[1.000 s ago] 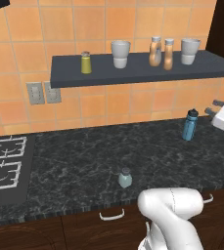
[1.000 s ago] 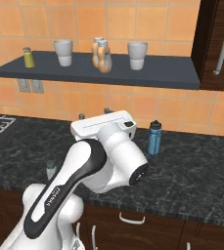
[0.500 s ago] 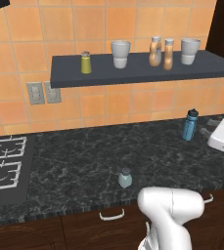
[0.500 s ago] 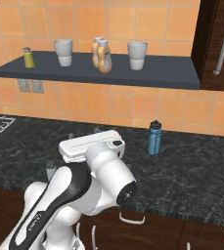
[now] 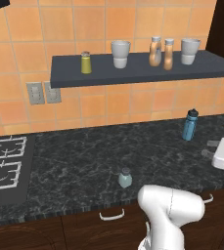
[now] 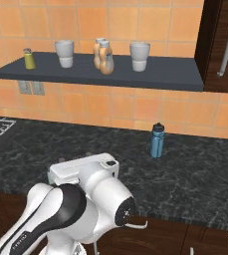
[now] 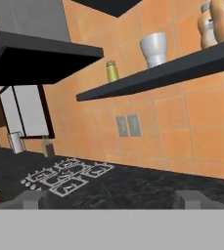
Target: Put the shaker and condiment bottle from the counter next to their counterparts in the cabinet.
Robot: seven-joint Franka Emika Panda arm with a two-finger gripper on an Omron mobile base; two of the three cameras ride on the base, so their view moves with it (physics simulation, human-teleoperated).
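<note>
shelf (image 5: 133, 73): green shaker (image 5: 85, 62), two cups (image 5: 120, 53), orange bottles (image 5: 155, 51)
tabletop (image 5: 84, 156): shaker (image 5: 125, 178), blue bottle (image 5: 189, 125)
tool (image 7: 111, 199): released, grasping nothing

Shaker (image 5: 125, 177) upright on the counter (image 5: 84, 156), near its front edge, right of the stove (image 5: 6, 168). Blue bottle (image 5: 189, 125) at counter's back right. On the shelf (image 5: 133, 71) above: yellow-green shaker (image 5: 86, 62), cup (image 5: 120, 53), curvy orange bottle (image 5: 155, 51) just beside slim condiment bottle (image 5: 168, 54), another cup (image 5: 190, 51).
</note>
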